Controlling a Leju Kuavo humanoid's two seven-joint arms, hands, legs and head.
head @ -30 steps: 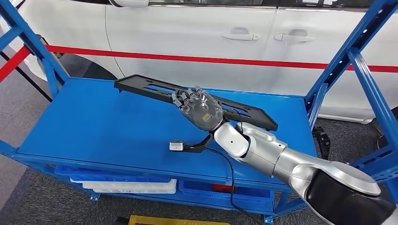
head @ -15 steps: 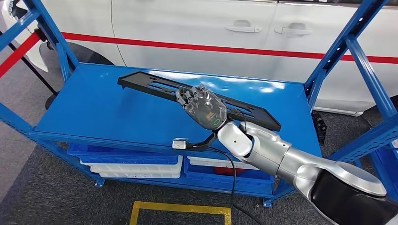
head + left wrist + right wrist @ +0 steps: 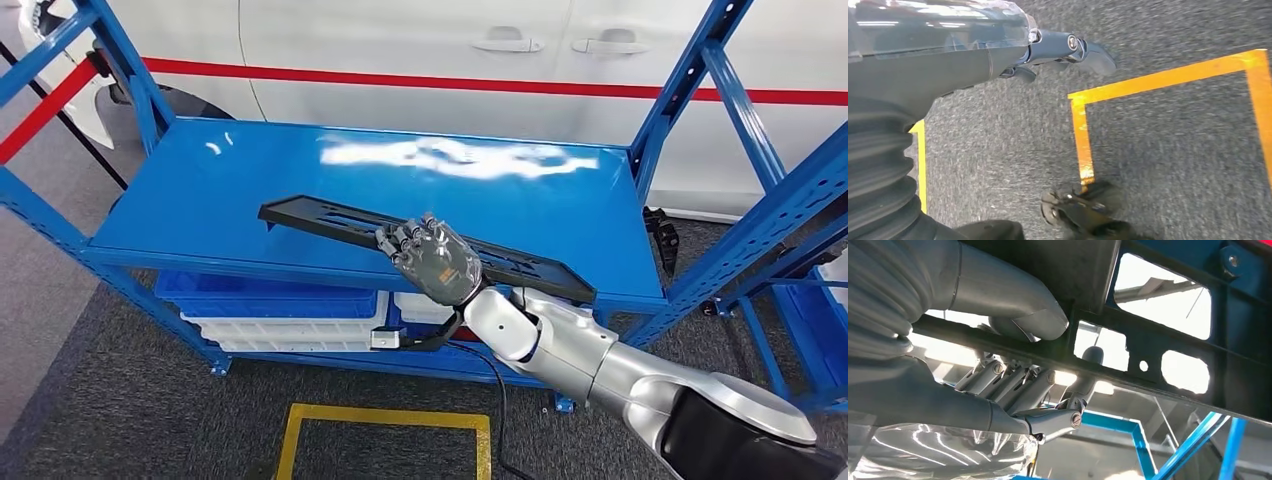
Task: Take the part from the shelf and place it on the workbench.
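Observation:
The part (image 3: 322,217) is a long, flat black frame with slots. In the head view my right hand (image 3: 432,260) grips it near its middle and holds it level above the front edge of the blue shelf (image 3: 300,170). The right wrist view looks up at the part (image 3: 1148,335), with my thumb (image 3: 1020,315) against one face and my fingers (image 3: 1018,385) wrapped over the other. My left hand (image 3: 948,55) hangs over the grey floor, holding nothing, with a finger (image 3: 1088,50) stretched out.
Blue uprights (image 3: 690,90) stand at the shelf's corners, and a white car (image 3: 420,45) is parked behind a red barrier belt. Blue and white bins (image 3: 280,310) sit on the lower level. Yellow tape (image 3: 380,420) marks the carpet. A black cable (image 3: 495,385) hangs below my right wrist.
The whole picture has shifted: the shelf now lies farther off and higher in view. The part, still in my right hand, has come from the shelf's back to its front edge.

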